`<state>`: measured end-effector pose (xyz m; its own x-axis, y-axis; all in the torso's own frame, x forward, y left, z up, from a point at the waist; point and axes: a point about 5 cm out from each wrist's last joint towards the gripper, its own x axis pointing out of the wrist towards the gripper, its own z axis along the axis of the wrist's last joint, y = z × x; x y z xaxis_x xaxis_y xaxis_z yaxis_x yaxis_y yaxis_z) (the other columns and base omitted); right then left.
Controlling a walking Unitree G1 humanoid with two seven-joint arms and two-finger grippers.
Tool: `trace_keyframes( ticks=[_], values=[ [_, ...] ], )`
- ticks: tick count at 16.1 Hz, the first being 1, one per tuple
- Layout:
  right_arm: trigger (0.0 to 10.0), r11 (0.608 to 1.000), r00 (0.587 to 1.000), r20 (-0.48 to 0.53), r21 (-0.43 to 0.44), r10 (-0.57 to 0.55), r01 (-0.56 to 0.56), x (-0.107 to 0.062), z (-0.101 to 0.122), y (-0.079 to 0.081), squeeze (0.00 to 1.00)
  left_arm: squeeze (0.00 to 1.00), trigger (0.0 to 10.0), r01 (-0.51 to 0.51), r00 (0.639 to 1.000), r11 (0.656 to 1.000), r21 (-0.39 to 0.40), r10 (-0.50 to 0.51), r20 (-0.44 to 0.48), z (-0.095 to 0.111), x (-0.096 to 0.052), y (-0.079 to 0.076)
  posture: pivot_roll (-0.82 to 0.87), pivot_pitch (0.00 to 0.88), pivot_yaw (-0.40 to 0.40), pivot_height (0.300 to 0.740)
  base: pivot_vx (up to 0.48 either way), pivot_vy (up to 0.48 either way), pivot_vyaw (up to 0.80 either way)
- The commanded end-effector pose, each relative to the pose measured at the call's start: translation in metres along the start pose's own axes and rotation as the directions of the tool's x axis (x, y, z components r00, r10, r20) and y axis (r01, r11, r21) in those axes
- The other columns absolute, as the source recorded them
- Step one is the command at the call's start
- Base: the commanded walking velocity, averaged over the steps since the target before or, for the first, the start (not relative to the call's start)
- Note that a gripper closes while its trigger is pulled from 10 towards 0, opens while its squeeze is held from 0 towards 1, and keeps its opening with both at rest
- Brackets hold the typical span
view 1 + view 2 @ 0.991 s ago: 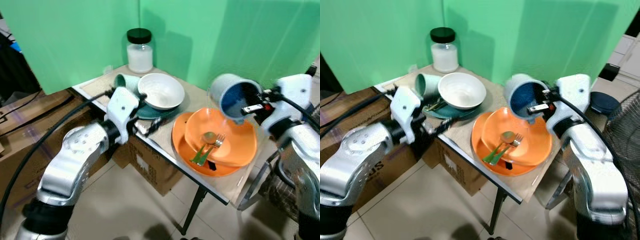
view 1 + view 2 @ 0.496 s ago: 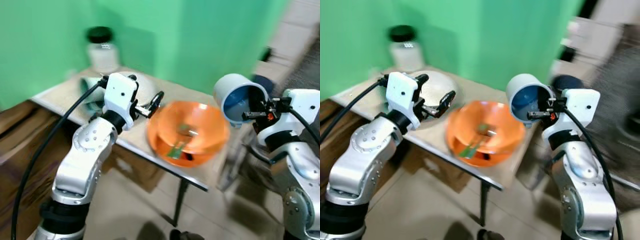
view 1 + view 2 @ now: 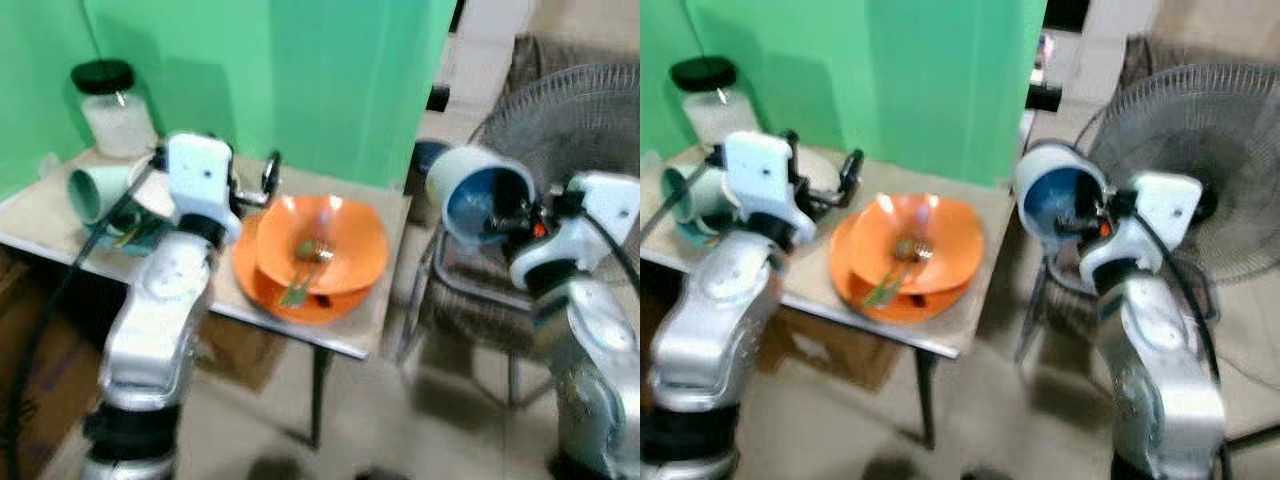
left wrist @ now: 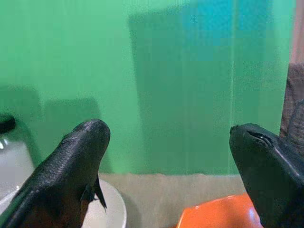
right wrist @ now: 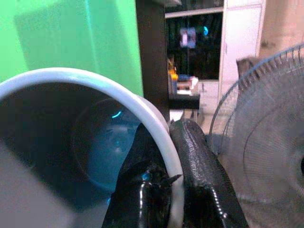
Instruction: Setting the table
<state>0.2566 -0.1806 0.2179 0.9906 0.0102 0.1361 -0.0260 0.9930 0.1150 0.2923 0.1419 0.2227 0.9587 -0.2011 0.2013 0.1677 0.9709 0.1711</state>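
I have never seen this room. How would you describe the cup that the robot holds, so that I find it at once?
Start at the table before the green wall, then look off its right end, toward the big fan. There the right gripper pinches the rim of the cup in the air, tipped on its side. It is pale outside and blue inside, unlike the mint cup lying at the table's left end.

Open air ahead of left pincer [image 3: 255, 185] above tabletop [image 3: 375, 325] — orange bowl [image 3: 320, 245] just below, white bowl [image 4: 111, 209] beside; fan [image 3: 1200, 150] behind right pincer [image 3: 1080, 222].
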Motion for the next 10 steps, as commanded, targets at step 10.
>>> trace_keyframes(
  ticks=[10],
  values=[
    [10.0,0.992,0.994,-0.043,-0.083,-0.102,0.098,-0.0014,-0.0111,-0.0092,0.0,0.0,10.0,0.004,0.997,0.998,0.062,0.001,-0.082,-0.007,0.0061,0.001,0.05,0.0,-0.013,0.74,0.0,0.0,-0.74]
  ],
)
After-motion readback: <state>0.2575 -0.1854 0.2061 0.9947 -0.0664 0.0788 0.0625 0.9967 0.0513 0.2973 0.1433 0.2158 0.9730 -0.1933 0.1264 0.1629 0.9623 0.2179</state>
